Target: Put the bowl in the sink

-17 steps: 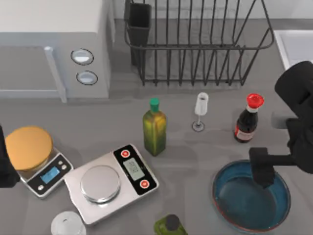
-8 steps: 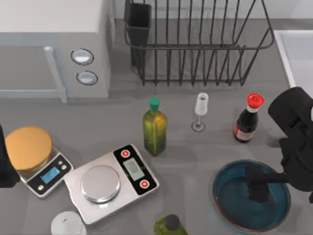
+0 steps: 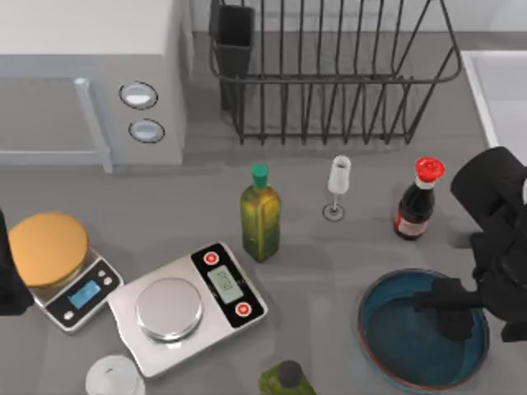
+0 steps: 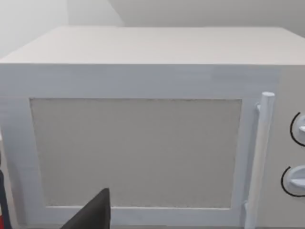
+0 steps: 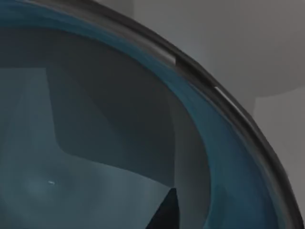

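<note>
The bowl [image 3: 422, 329] sits on the counter [image 3: 346, 255] at the near right, the right gripper [image 3: 455, 317] lowered over its right inner side; whether its fingers are spread cannot be told. Far right lies the sink [image 3: 504, 82]. The left arm [image 3: 8, 271] is parked at the left edge.

Microwave [image 3: 90, 78], dish rack [image 3: 329, 70], two scales [image 3: 188, 306], bottles [image 3: 260, 214] on counter.
</note>
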Controlling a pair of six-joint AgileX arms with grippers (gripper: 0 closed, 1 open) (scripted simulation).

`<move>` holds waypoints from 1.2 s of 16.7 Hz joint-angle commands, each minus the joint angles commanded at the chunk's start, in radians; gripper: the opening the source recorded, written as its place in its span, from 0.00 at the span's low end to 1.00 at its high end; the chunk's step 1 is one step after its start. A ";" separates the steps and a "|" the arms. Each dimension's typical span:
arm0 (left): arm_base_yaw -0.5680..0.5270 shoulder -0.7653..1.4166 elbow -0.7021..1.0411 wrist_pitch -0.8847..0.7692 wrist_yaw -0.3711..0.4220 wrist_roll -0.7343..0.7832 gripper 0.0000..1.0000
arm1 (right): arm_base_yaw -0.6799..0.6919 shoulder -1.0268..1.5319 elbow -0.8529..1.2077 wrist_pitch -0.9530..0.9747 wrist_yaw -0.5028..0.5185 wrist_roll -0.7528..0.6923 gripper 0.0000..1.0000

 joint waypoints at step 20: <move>0.000 0.000 0.000 0.000 0.000 0.000 1.00 | 0.001 -0.031 0.151 -0.174 0.001 0.002 0.00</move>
